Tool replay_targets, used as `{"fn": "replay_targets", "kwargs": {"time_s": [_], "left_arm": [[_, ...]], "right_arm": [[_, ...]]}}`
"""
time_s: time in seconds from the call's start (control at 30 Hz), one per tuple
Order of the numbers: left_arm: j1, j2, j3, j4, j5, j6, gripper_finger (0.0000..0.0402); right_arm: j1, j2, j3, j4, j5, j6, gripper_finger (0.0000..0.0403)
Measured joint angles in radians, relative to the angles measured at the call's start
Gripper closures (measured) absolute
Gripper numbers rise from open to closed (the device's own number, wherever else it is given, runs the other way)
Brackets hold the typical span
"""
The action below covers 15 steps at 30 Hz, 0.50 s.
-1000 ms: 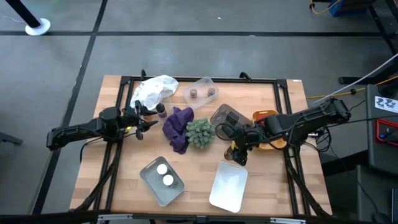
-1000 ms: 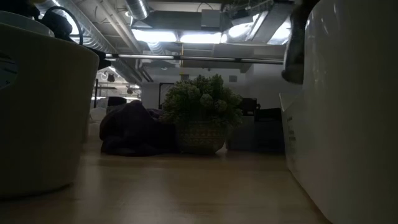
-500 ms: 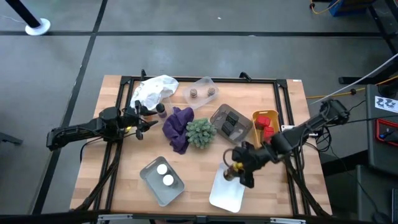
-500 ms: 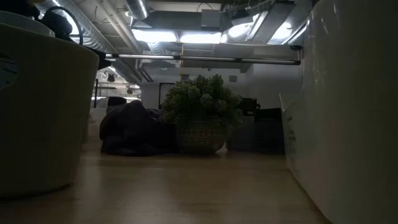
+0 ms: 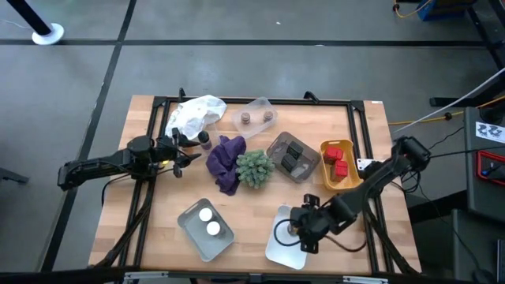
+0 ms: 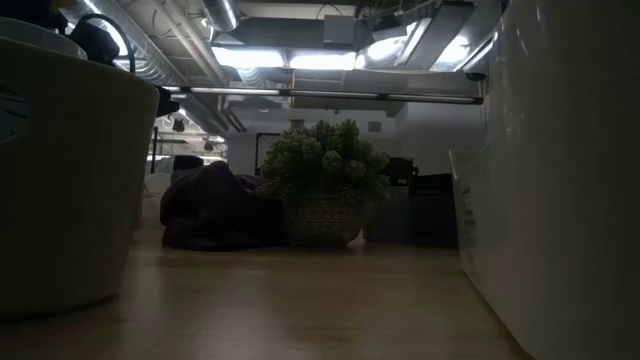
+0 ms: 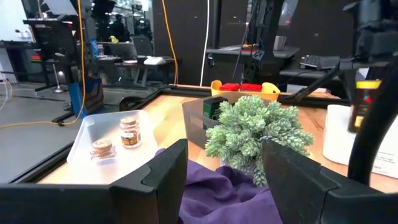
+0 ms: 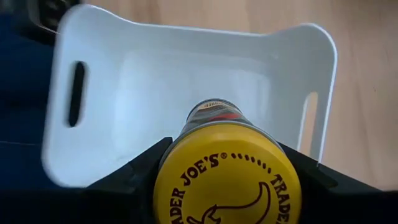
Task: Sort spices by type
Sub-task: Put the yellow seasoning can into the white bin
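Right wrist view: right hand [image 8: 227,171] clamped on yellow-capped jar [image 8: 226,162] above white bin [image 8: 186,81]; left hand [image 7: 224,186] parted, empty.

The wooden counter [image 5: 158,213] carries a purple cloth [image 5: 226,162], spiky plant [image 5: 254,167], crumpled white bag [image 5: 197,113], and clear [image 5: 257,116], grey [image 5: 205,229], dark [image 5: 293,156], yellow [image 5: 339,164], seemingly empty white [image 5: 288,237] trays.

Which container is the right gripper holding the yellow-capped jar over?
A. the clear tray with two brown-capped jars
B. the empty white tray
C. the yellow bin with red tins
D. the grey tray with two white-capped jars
B: the right gripper grips the yellow-capped jar above the white tray, which holds nothing.
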Motion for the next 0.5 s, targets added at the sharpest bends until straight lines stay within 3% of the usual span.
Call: {"fn": "replay_targets", "kwargs": {"time_s": [0.5], "left_arm": [[0.0,0.005,0.0,0.0,0.0,0.0,0.0208]], "right_arm": [[-0.001,0.057,0.0,-0.01,0.0,-0.007,0.0148]]}}
